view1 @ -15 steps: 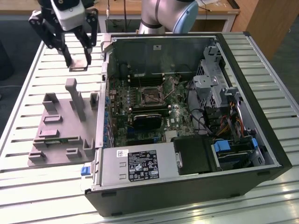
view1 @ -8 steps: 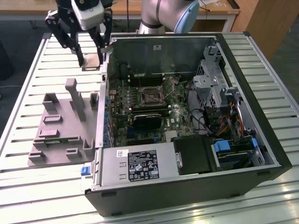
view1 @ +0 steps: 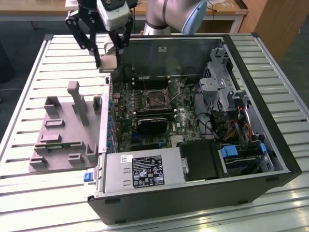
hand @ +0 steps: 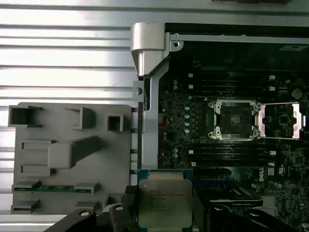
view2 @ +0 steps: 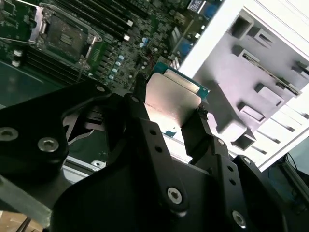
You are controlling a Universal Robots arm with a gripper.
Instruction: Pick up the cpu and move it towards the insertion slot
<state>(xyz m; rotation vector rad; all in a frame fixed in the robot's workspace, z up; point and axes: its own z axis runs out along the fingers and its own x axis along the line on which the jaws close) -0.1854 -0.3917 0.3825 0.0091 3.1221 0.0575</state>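
One end effector [view1: 107,53] pinched the single cpu [hand: 164,202] between its two fingers [view2: 205,140], holding it in the air above the open computer case's [view1: 270,140] wall, near the worktop's [view1: 29,198] far edge. One insertion slot [hand: 236,120] lay open on the motherboard [view1: 145,121] inside, well apart from the chip, and one grey parts fixture [view1: 58,140] sat on the worktop beside the case.
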